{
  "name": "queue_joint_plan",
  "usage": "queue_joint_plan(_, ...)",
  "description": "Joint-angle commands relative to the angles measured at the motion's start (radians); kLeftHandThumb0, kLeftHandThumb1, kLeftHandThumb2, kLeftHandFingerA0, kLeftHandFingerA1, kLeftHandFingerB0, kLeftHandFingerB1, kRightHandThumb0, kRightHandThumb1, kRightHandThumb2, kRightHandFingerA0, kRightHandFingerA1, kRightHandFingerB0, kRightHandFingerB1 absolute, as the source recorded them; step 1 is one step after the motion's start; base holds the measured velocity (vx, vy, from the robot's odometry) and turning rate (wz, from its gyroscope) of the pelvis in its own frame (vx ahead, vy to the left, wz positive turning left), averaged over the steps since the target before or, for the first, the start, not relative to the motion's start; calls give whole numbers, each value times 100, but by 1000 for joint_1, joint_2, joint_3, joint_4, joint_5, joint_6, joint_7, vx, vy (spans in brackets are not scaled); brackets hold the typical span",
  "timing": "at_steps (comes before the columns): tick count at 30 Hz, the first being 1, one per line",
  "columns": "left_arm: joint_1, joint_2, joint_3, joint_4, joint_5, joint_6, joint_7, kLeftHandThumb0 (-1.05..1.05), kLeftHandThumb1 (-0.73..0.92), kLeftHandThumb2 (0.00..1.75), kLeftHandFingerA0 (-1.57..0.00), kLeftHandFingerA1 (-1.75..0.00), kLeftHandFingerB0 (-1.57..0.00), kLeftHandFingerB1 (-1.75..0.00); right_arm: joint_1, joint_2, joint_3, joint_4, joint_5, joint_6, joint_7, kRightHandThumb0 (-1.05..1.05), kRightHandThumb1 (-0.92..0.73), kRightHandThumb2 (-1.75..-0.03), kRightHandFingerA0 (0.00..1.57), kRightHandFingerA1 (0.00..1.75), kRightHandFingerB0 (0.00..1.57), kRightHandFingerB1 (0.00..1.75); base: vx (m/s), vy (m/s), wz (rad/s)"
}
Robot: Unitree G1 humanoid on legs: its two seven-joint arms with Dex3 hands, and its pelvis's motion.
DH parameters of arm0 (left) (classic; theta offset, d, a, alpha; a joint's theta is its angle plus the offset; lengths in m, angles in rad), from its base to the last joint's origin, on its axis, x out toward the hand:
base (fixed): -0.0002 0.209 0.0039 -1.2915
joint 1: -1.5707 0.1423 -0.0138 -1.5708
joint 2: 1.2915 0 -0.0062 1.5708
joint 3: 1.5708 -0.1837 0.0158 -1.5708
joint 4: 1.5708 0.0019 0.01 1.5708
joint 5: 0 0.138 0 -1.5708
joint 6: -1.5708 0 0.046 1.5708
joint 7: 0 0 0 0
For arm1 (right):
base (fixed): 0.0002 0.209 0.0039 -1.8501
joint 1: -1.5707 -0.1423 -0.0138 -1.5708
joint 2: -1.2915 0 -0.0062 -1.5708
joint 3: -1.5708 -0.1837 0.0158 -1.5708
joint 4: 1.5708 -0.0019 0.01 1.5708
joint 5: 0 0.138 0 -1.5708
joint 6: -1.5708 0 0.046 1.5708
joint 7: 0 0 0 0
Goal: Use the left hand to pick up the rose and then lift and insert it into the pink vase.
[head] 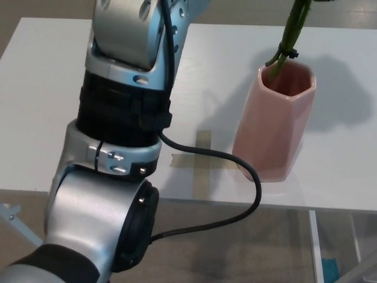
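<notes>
Now the rose stem tip enters the pink vase; lower it straight, slowly. Left hand is outside the view, its grip I cannot tell.

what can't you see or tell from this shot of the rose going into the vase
- Rose bloom: head view, cut off by the top edge; only the green stem shows.
- Left hand: head view, out of frame above; only the left arm shows, so its grip cannot be checked.
- Stem tip: head view, at the pink vase mouth; how deep it sits is hidden by the rim.
- Right hand: not in view.
- Table near edge: partly hidden by the arm.
</notes>
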State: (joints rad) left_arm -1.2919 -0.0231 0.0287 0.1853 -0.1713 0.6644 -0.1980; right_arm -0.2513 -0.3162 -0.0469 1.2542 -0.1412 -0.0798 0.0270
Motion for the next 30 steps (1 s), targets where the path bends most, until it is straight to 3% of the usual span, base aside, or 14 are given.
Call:
queue_joint_plan(1,-16,-16,-8,-7,-7,-11,15,-17,84,69,-92,-144,-86,-87,3,-8,5,5,1,7,11,-36,-66,-60,59,41,53,38,0,0,0)
queue_joint_plan(30,83,-58,-58,-27,10,-36,31,-16,84,67,-90,-141,-83,-94,-7,-6,-4,-4,11,6,22,-35,-66,-60,60,41,54,39,0,0,0)
